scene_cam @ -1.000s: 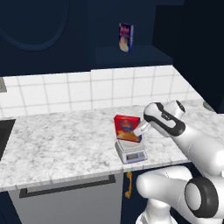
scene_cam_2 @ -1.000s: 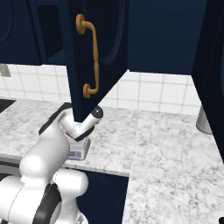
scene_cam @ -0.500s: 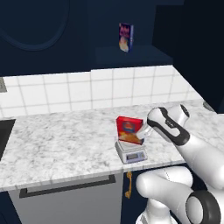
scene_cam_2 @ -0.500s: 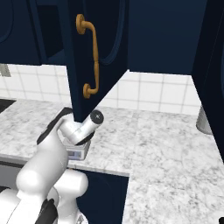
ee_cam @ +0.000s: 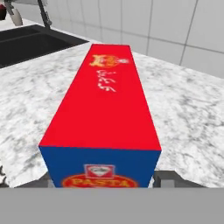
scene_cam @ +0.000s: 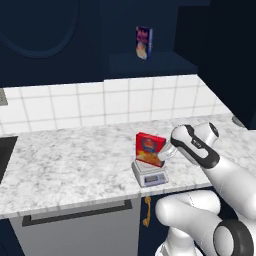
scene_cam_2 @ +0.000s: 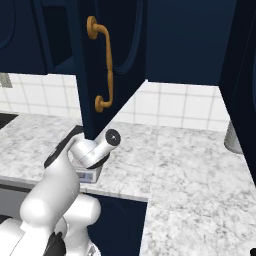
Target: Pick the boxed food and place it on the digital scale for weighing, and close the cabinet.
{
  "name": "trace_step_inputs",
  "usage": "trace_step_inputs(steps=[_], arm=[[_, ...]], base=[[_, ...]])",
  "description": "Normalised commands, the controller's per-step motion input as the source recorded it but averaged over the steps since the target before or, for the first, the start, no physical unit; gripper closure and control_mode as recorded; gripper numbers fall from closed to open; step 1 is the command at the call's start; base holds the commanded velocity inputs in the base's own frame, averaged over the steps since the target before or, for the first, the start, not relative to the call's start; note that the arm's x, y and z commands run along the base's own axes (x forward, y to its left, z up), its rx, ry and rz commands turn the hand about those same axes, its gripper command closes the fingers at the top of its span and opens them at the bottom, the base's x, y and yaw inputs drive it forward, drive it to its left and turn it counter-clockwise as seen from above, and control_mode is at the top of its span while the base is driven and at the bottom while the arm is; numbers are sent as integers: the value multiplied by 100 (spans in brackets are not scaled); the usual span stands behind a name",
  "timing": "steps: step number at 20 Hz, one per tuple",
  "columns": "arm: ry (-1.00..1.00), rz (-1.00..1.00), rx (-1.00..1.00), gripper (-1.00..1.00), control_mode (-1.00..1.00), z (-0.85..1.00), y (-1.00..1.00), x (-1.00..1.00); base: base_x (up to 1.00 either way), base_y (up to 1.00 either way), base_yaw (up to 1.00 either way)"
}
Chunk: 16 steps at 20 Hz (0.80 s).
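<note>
Fingers first: the gripper sits right at the box's edge, but whether its fingers are clamped or parting I cannot tell — the box hides them. In the hand view the box looms large, red side up, a grey finger showing on each side of its near end. The box stands upright on the scale, leaning slightly, on the marble counter. So placing looks done or nearly so; release is the step in hand. Next, I'd judge: back away without tipping it, then swing up to the open cabinet door and push it closed by its gold handle.
</note>
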Motion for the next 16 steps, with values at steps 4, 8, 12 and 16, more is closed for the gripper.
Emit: trace_step_inputs(steps=[4, 8, 12, 16], arm=[[0, 0, 0, -100, -100, 0, 0, 0], [-3, 0, 0, -100, -100, 0, -14, -19], [-5, 0, 0, -100, -100, 0, -15, -30], [-6, 0, 0, -100, -100, 0, -11, -26]], base=[[0, 0, 0], [0, 0, 0], [0, 0, 0], [0, 0, 0]])
